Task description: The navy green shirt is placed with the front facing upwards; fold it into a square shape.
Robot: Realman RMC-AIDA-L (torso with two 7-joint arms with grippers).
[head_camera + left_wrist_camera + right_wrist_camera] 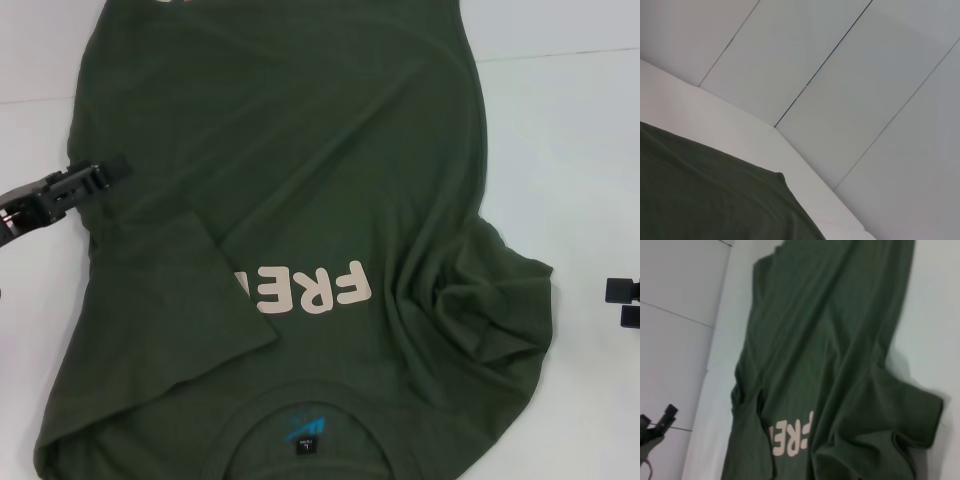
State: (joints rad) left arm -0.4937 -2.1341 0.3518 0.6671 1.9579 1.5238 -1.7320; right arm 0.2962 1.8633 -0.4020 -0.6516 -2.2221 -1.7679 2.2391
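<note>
One fold at most is seen so far: the navy green shirt is spread front-up across the white table, collar toward the robot, and only the sleeve side on the robot's left has been turned in over the chest, so that part of the beige "FREE!" lettering is covered and just "FRE" is legible. Most of the body is lying flat and open, running off the far edge of the head view, so the hem end cannot be judged there. The opposite sleeve side is not folded; it is bunched in loose wrinkles near the table's right part, which is confirmed in the right wrist view, where a rumpled flap is seen sticking out. The blue-and-black neck label is exposed inside the collar. Judged from this, the task is early: the right side is yet to be turned in, wrinkles smoothed, then the length folded over to make a square. The left gripper is placed at the shirt's left edge, beside the folded-in part; no cloth is pinched, and its claw is fully parted. The right gripper is held at the right border, well apart from the cloth, nothing in it as far as shown; its opening cannot be told.
</note>
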